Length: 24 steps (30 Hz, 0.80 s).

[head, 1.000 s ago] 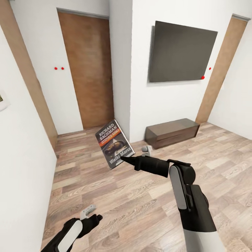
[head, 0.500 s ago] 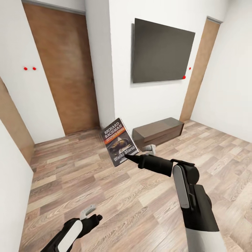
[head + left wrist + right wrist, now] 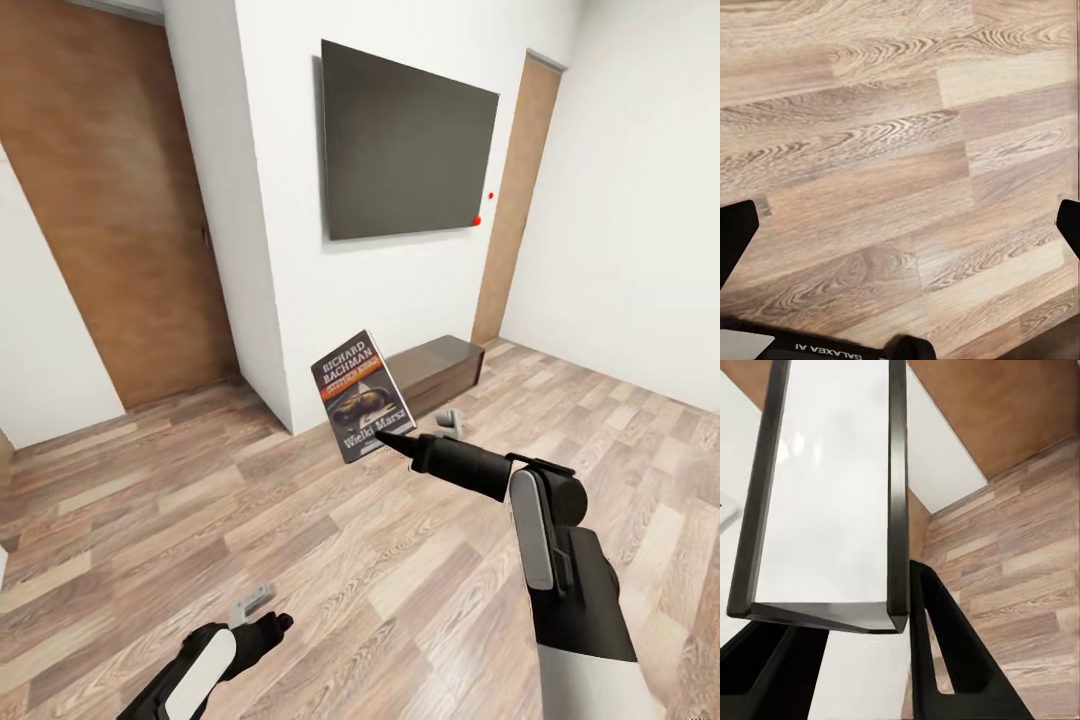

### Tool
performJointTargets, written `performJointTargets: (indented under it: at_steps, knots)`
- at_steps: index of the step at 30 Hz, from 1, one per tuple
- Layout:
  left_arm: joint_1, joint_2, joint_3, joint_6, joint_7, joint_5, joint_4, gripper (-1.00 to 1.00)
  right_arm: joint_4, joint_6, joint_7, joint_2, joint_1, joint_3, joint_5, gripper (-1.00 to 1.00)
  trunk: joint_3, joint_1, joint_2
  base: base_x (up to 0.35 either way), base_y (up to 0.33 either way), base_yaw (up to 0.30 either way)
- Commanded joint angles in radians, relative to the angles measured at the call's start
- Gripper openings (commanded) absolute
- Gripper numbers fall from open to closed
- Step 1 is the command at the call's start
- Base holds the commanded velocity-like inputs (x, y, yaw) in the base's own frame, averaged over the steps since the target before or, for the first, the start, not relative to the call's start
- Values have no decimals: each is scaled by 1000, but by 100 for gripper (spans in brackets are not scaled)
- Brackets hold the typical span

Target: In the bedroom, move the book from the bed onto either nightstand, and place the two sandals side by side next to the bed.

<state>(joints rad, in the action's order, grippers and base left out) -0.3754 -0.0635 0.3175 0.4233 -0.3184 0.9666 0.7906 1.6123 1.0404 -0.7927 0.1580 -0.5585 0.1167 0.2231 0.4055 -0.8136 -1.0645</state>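
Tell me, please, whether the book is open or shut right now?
Shut: the book shows only its front cover, pinched at its lower edge by the right gripper, above the floor.

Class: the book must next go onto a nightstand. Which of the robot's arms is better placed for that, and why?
The right. Its gripper already holds the book raised in front of the robot, while the left gripper hangs low and empty over the floor.

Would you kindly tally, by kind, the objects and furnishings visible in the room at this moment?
Books: 1, the book, held by the right gripper
Wall screens: 1, the dark screen
Low cabinets: 1, the dark cabinet
Wooden doors: 2, the large door and the narrow door
Total: 5
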Motion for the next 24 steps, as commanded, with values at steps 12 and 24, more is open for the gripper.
performJointTargets:
  at_steps: [12,24]
  knots:
    - [0,-1,5,0,-10,9,3,100,0,7,-8,0,-3,12,3,-100,1,-1,-1,330,0,-266]
    - [0,-1,5,0,-10,9,3,100,0,7,-8,-3,-3,46,4,-100,1,-1,-1,330,0,-266]
